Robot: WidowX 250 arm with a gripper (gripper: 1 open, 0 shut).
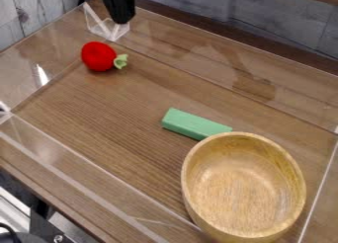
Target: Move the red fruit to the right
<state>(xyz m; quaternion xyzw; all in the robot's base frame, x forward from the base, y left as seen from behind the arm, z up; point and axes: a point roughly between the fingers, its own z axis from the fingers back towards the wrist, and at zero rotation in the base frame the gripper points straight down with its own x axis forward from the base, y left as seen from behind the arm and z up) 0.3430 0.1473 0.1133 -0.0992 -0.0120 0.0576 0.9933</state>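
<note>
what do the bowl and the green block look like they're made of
The bowl looks like wood, perhaps bamboo, with a smooth, lightly glossy finish: it is pale yellow-tan with soft highlights inside. The green block could be painted wood, plastic or foam; its even, flat color and lack of visible grain suggest a matte surface but don't settle which.
</note>
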